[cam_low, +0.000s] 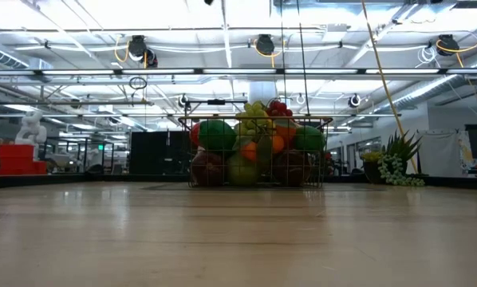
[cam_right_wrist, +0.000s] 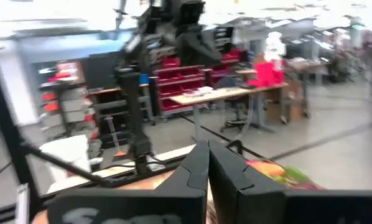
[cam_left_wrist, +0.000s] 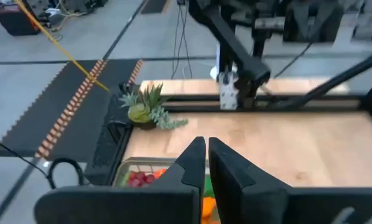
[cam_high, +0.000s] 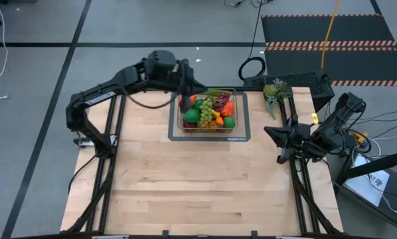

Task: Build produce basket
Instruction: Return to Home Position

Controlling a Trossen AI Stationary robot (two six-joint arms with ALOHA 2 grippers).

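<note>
Basket [cam_high: 208,131] placement first: it stood on a dark mat [cam_high: 243,137] at the far middle of the wooden table [cam_high: 198,186], its long axis running left to right across the board. The produce [cam_high: 212,109] was heaped inside it above the rim, with green, orange and red pieces and a bunch of grapes on top. From the low view the pile stood higher than the wire sides. A spiky green plant piece [cam_high: 276,89] lay outside the basket, near the far right corner.

The left gripper [cam_high: 185,103] hung over the basket's left end, so the load lay directly below it and stretched away to its right. In the left wrist view its fingers [cam_left_wrist: 195,155] were nearly pressed together and held nothing. The right gripper [cam_high: 270,132] waited at the table's right edge, well apart from the basket, with its fingers likewise drawn close and empty. The left arm was plainly the nearer one. To retreat, it would probably not need to rise before swinging back leftward, as it was already clear of the rim and the heaped grapes.
</note>
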